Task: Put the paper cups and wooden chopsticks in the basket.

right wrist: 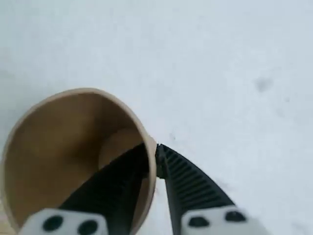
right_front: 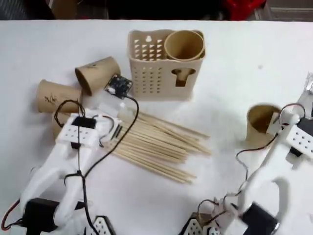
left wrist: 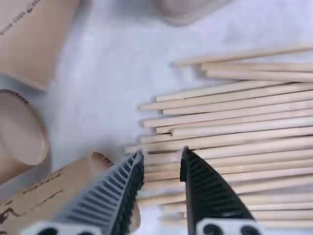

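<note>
A white table (right_front: pixel 244 54) is spread across nearly the whole high view. Its top is matte and evenly lit from above, and only soft, pale shadows are cast on it. A small grey mark (right wrist: pixel 264 84) is seen on the surface in the right wrist view. Beyond the table's far edge a dark strip of room (right_front: pixel 122 7) is shown. Against it a brown box-like shape (right_front: pixel 63 7), something red (right_front: pixel 242 7) and a pale object (right_front: pixel 288 9) are set; what they are cannot be told.
</note>
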Motion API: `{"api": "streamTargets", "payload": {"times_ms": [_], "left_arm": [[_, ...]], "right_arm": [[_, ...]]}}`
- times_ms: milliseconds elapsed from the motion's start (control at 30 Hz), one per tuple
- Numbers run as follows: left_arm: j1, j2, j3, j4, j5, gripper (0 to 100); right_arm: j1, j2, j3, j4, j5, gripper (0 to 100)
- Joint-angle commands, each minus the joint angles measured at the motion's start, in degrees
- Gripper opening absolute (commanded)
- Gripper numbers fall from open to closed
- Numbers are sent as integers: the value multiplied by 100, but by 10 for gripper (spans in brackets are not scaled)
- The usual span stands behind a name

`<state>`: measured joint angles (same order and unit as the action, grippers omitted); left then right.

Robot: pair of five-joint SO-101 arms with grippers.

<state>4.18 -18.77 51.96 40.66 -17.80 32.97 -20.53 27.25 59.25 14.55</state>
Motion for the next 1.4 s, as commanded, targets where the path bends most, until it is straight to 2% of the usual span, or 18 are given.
{"api": "streamTargets", "payload": {"times_ms": [0,200,533,667,767,933,1300,1367], "left_arm": [[66,-251,-18,-97,-18,135],[66,-251,-18,-97,-18,135],[66,-251,-18,-97,-18,135],[75,-251,-18,-97,-18,135],[75,-251,-18,-97,-26,135],[75,-251,-18,-97,-26,135],[75,-251,-18,-97,-26,135],[75,-251,-18,-97,-26,135]], "right_arm": [[-558,-884,-1099,813,-281,15],[-1710,-857,-3200,1763,-1029,15],[-3503,866,-6321,1903,-2101,15],[-4048,1789,-7138,1903,-2180,15],[-4233,2387,-7473,1903,-2189,15],[-4048,3108,-7631,1895,-2189,15],[-3873,3442,-7631,1991,-2163,18],[-3881,3486,-7604,2035,-2163,60]]}}
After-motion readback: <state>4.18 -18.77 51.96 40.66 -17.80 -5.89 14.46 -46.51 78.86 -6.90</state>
